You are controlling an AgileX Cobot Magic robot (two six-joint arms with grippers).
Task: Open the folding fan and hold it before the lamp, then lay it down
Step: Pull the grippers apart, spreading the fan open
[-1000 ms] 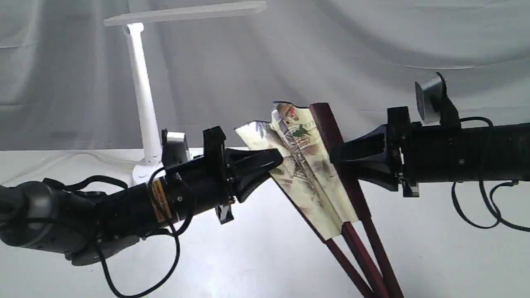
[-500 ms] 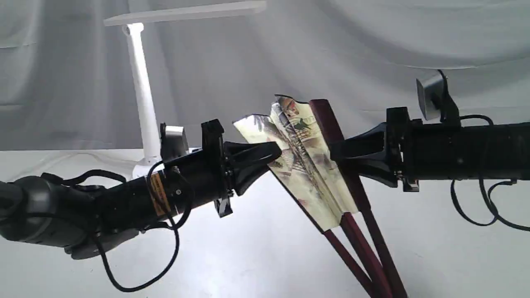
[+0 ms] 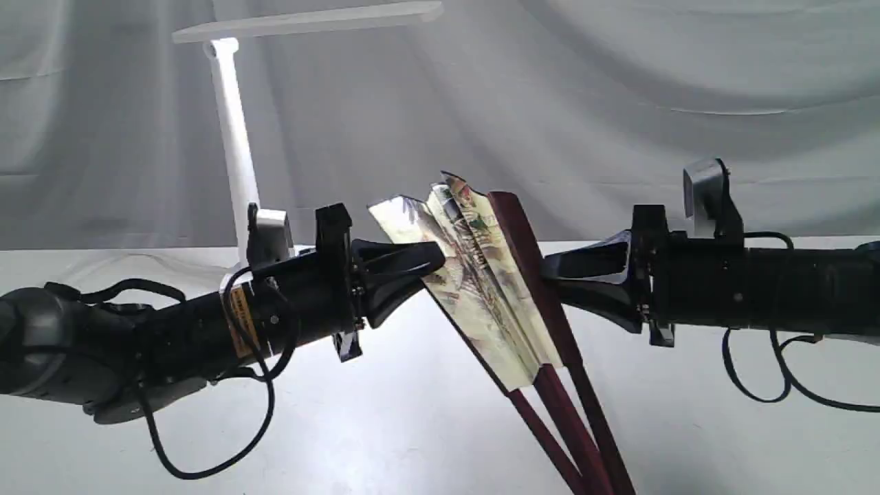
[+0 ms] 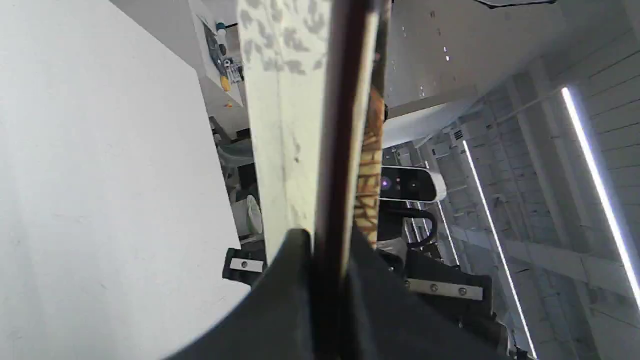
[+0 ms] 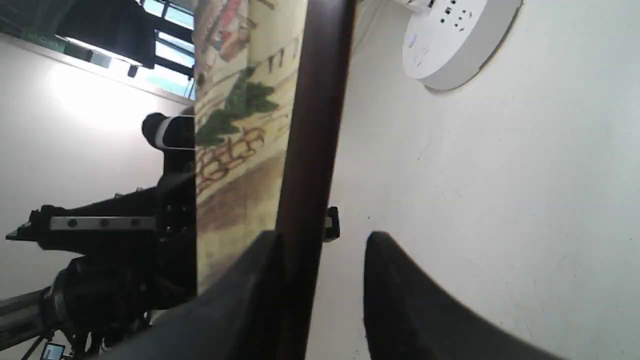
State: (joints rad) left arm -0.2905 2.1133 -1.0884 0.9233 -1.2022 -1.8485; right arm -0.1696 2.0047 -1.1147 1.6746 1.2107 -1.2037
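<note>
Further left than before: left tool (image 3: 436,258), folding fan; lower: right tool (image 3: 548,273) | exterior: fan part-open, tilted over the counter (image 3: 412,426), lamp (image 3: 234,137) behind | left wrist: left tool (image 4: 327,240) clamps a maroon rib | right wrist: right tool (image 5: 322,237) half-wide, rib against one finger

The folding fan (image 3: 474,289) has a pleated paper leaf, cream with a faint sheen, and dark maroon wooden ribs, smooth and slightly glossy. The lamp (image 3: 232,137) is smooth white plastic with a dull shine. The left pincer (image 3: 436,256) and right pincer (image 3: 548,275) look like matt black plastic. The counter (image 3: 412,426) is smooth, matt white; the backdrop (image 3: 619,82) is soft, creased grey cloth.
</note>
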